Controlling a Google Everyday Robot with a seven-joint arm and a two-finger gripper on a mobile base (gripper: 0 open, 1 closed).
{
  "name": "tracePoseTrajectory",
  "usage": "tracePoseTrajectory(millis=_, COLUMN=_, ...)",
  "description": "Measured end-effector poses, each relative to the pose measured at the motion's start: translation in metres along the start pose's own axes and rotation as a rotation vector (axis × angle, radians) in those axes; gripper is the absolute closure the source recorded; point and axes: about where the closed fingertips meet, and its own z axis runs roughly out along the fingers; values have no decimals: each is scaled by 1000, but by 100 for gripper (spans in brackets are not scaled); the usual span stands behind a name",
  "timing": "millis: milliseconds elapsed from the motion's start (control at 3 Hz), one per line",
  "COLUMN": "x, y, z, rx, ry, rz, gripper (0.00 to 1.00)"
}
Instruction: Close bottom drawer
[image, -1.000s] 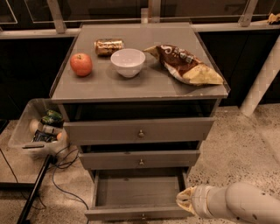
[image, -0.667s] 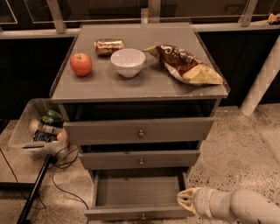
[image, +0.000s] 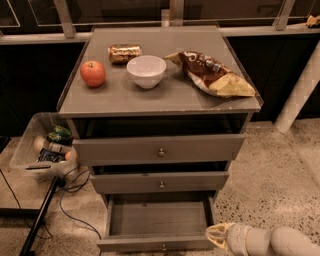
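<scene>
Since a second ago the arm has sunk lower in view. Its pincer (image: 218, 236) now sits at 5 o'clock in the frame, just beside the right front corner of the bottom drawer (image: 159, 220); it is closed. That drawer stands pulled well out at 6 o'clock, its board floor bare. The two drawers above it jut slightly. On the tabletop (image: 150, 102) lie an apple (image: 93, 73), a white bowl (image: 146, 71) and a crisp bag (image: 212, 74).
</scene>
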Motion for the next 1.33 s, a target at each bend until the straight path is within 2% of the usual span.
tracePoseTrajectory(millis=333, x=33, y=14, z=29, rx=-27, ry=-15, rz=43, gripper=100)
tracePoseTrajectory(millis=667, x=33, y=14, z=29, rx=-28, ry=-15, rz=43, gripper=100)
tracePoseTrajectory(millis=1000, x=40, y=18, z=52, rx=-63, ry=-9, rz=59, gripper=100)
tracePoseTrajectory(millis=1333, x=59, y=28, z=90, rx=-104, ry=26, rz=84, gripper=100)
